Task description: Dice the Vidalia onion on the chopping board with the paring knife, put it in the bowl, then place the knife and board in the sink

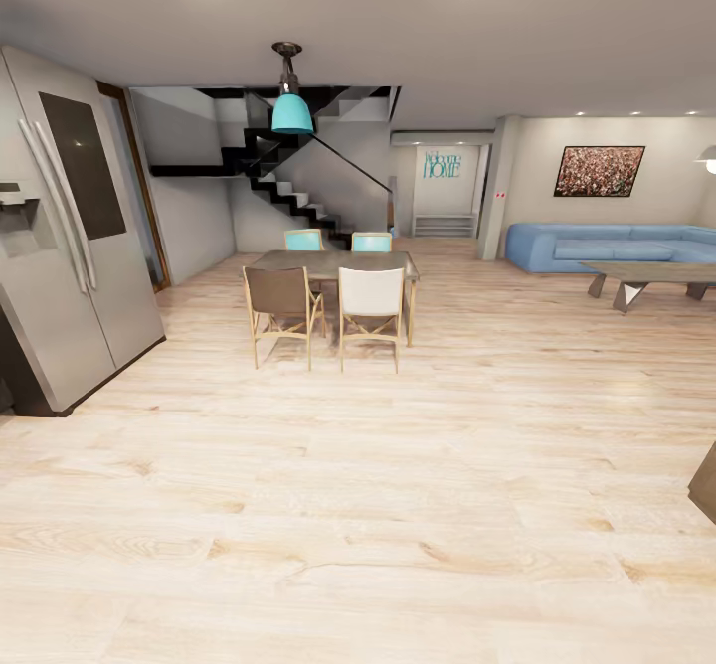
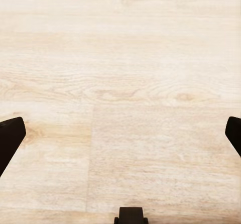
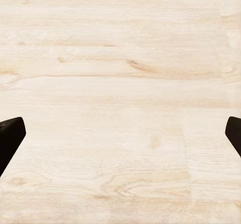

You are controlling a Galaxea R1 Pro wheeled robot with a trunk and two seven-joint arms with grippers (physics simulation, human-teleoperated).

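Past the fridge [image 1: 70, 237], a dining table, stairs and a sofa, no onion or sink yet: can't judge direction or nearer arm; both jaws wide, empty.

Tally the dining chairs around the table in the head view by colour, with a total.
Teal chairs: 2, on the table's far side
Brown chair: 1, on the near side
White chair: 1, on the near side
Total: 4 chairs at the dining table
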